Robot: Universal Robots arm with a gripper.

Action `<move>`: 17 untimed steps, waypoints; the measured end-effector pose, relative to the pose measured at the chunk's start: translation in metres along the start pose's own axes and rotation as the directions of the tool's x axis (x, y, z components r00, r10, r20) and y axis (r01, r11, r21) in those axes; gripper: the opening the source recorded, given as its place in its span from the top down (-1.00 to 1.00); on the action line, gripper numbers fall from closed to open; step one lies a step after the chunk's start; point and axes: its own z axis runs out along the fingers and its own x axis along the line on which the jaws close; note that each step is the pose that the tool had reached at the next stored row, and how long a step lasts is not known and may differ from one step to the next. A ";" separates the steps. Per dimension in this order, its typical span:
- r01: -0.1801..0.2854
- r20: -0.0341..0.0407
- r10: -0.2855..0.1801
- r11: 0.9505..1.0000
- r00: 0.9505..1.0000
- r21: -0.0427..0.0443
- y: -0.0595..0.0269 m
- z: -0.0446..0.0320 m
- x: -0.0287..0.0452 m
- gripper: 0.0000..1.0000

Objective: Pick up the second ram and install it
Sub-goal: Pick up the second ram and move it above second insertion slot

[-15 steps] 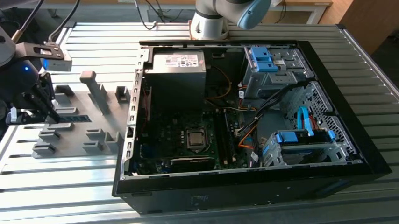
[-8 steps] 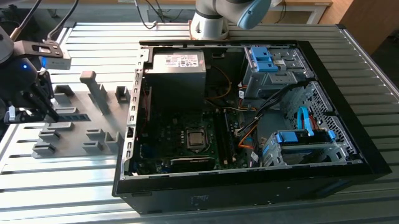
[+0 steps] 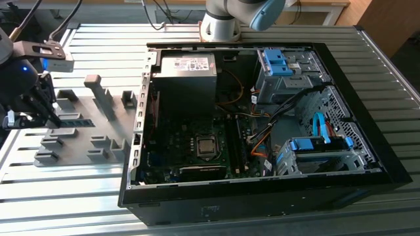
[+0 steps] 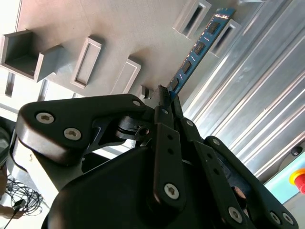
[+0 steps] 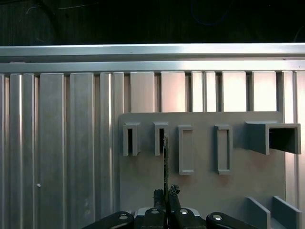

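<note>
Gripper (image 4: 164, 93) clamped on the second ram (image 4: 198, 47): second wrist view shows both fingertips pinching one end of the blue stick, chip row facing the camera, board running out from the jaws over the grey holder block (image 4: 119, 28).
First wrist view: ram (image 5: 165, 162) seen edge-on as a thin dark line rising from the gripper (image 5: 166, 193), far end overlapping a slot of the holder (image 5: 200, 191). Cannot tell whether that end sits in the slot or clear of it.
Exterior view: gripper (image 3: 49, 120) at the exterior view's left, above the holder (image 3: 98, 142) on the ribbed metal table (image 3: 66, 196). Ram (image 3: 75, 121) well apart from the open computer case (image 3: 367, 162) and its motherboard (image 3: 196, 147).
</note>
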 end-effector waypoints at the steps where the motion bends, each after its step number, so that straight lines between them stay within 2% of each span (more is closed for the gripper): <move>1: 0.000 0.000 0.000 1.000 1.000 0.000 0.0000 -0.0005 0.0000 0.73; 17: 0.000 0.000 0.000 1.000 1.000 0.000 -0.0001 -0.0120 -0.0001 0.73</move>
